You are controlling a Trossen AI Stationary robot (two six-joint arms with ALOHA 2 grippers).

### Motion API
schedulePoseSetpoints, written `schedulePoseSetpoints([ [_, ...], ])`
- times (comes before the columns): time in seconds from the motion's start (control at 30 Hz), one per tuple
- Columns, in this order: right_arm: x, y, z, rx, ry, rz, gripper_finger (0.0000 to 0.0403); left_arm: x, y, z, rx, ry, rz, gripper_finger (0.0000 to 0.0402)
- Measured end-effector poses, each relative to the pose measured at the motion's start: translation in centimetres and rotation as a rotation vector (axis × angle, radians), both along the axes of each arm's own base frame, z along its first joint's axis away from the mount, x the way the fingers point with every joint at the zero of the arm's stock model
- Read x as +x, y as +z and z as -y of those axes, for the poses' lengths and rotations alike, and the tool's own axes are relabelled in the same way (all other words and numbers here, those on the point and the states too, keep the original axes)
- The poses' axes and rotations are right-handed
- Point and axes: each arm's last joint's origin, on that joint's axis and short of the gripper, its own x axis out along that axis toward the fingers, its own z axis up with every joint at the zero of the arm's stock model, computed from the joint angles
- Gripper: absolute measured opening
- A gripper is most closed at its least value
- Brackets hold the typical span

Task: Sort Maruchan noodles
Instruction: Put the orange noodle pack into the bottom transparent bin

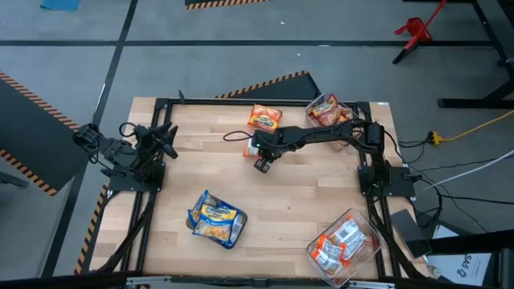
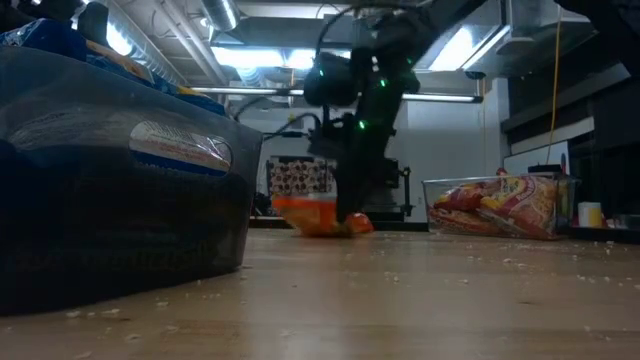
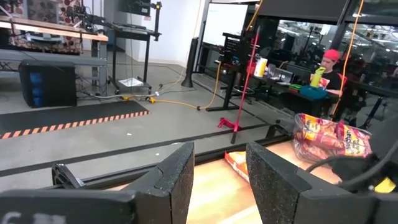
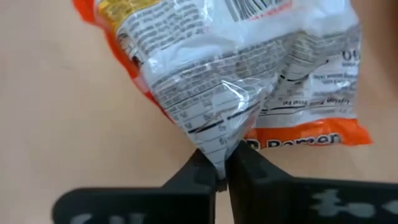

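My right hand [image 4: 221, 171] is out over the far middle of the surface [image 1: 289, 201], fingers pinched tight on a pleat of an orange-and-white noodle packet [image 4: 249, 81]. The wrapper bunches up into a ridge right where I've got it, and its printed back faces me. From above, another packet [image 1: 265, 117] lies flat near the far edge. Just beside it to the right sits a clear bin [image 1: 325, 111] with red-orange packets. A bin of blue-yellow packets [image 1: 215, 218] is at the near left, and another bin of orange-and-white ones [image 1: 344, 242] at the near right corner. My left hand [image 3: 217, 180] waits at the left edge, fingers apart, holding nothing.
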Motion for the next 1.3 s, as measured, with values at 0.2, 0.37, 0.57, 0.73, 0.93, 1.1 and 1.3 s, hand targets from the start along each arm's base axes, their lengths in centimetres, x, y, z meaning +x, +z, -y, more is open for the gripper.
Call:
schedulePoseSetpoints([
  [0.2, 1.5, 4.9, -1.5, 0.171, -0.018, 0.021, 0.0002, 0.1, 0.0, 0.0, -0.003, -0.021, -0.001, 0.014],
  [0.37, 1.7, 9.9, -3.5, 0.2, -0.01, -0.003, 0.0001, 0.1, 0.0, 0.1, -0.007, -0.05, -0.004, 0.014],
  [0.57, 0.6, 16.8, -7.1, 0.181, -0.005, 0.026, 0.0001, 0.2, 0.0, 0.2, -0.013, -0.088, -0.007, 0.014],
  [0.73, -1.7, 20.7, -11.4, 0.172, -0.046, 0.028, 0.0, 0.3, -0.1, 0.2, -0.02, -0.135, -0.011, 0.014],
  [0.93, -5.8, 22.6, -17.9, 0.224, -0.12, -0.067, 0.0, 0.4, -0.1, 0.3, -0.034, -0.154, 0.001, 0.014],
  [1.1, -9.7, 24.1, -23.4, 0.359, -0.216, -0.078, 0.0, 0.4, -0.1, 0.3, -0.037, -0.156, 0.005, 0.014],
  [1.3, -13.8, 25.4, -27.5, 0.497, -0.356, -0.119, 0.0, 0.4, -0.1, 0.3, -0.036, -0.156, 0.002, 0.014],
])
